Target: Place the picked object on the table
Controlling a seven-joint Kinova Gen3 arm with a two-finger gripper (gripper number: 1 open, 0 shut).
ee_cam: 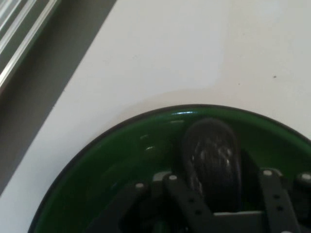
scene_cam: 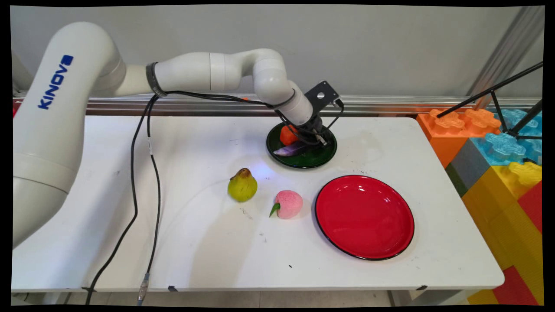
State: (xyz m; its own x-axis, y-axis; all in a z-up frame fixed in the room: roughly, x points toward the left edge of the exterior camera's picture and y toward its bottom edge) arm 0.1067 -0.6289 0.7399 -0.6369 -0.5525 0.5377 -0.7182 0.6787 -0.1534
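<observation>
1. Eggplant [scene_cam: 291, 150], purple, lies inside the green plate [scene_cam: 303, 165] at the far middle of the bench [scene_cam: 195, 247], on the plate's left half.
2. An orange fruit [scene_cam: 287, 134] sits in the same plate, just behind the eggplant and touching or nearly touching it.
3. Pincer [scene_cam: 320, 138] is lowered into the green plate, over the eggplant's right end and just right of the orange fruit. Contact with either cannot be told from the main view.
4. Hand view: a dark glossy rounded shape [ee_cam: 212, 155] stands amid the black linkage over the plate's green floor. It is the eggplant's end.
5. Pincer state: pressed together; cannot tell whether pinching anything.
6. Red plate [scene_cam: 364, 216] lies nearer the camera, right of centre, apart from the green plate.
7. Pink peach [scene_cam: 288, 204] lies just left of the red plate; a yellow-green pear [scene_cam: 242, 185] stands left of the peach, not touching it.
8. Black cables [scene_cam: 134, 173] hang from the arm across the bench's left part.
</observation>
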